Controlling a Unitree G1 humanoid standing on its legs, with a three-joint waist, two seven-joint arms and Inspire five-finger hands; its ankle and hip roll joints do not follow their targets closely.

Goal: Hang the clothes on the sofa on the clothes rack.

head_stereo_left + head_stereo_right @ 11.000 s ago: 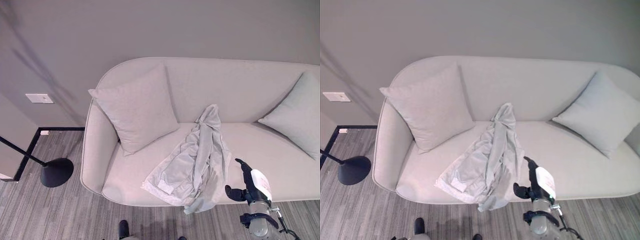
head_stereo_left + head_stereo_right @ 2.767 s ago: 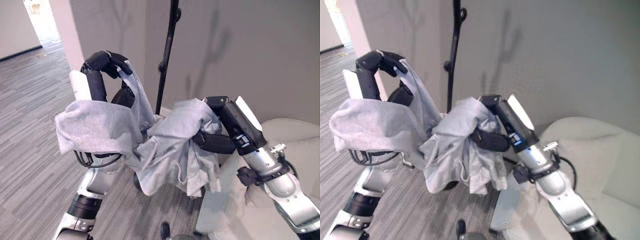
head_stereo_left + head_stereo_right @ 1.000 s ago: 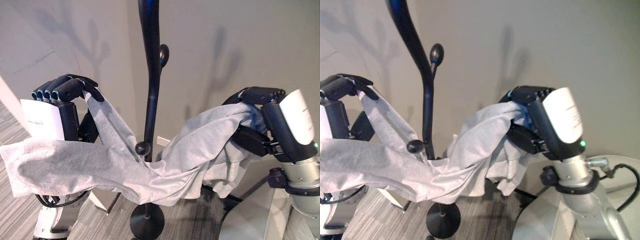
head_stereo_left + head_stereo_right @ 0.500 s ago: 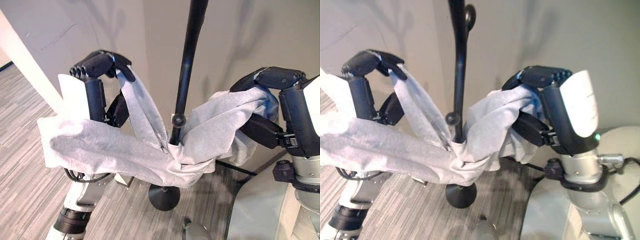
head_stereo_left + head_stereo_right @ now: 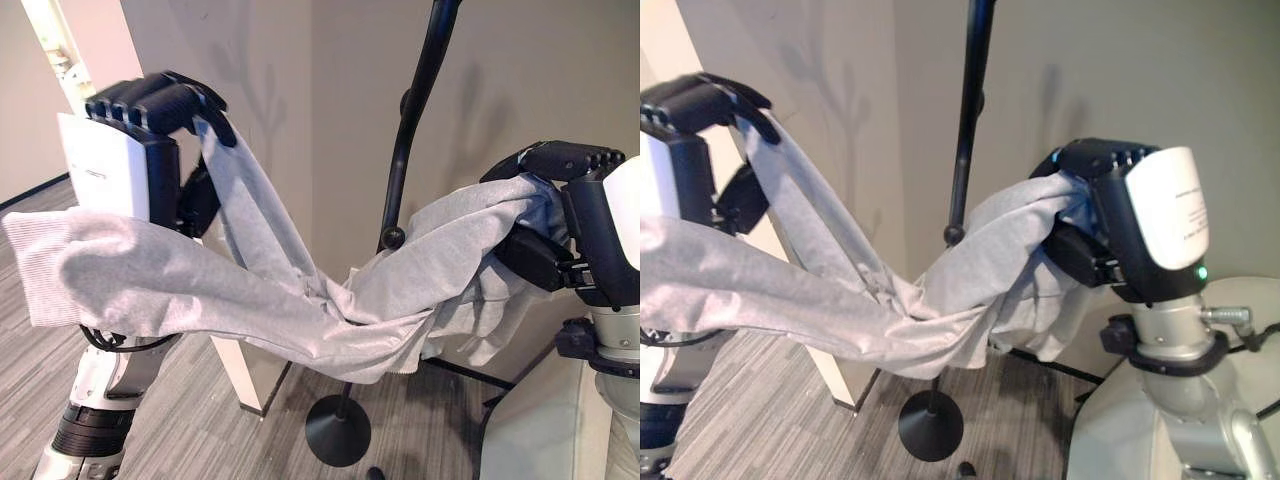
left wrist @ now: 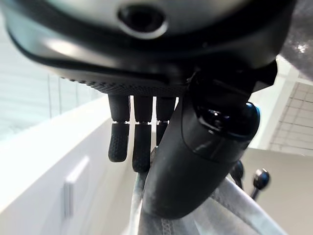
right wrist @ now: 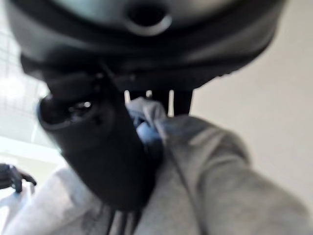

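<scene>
The grey garment (image 5: 300, 310) hangs stretched between both hands, sagging in front of the black clothes rack (image 5: 400, 190). The left robot hand (image 5: 150, 110) and the right robot hand (image 5: 570, 190) are each clamped on cloth. I think the middle should be lifted over the small knob (image 5: 393, 238) before letting go.

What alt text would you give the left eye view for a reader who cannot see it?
Both hands hold a grey garment stretched between them in front of a black clothes rack: the left hand grips one end high, the right hand grips the other. The cloth sags in the middle, below a knob on the pole, above the rack's round base.
</scene>
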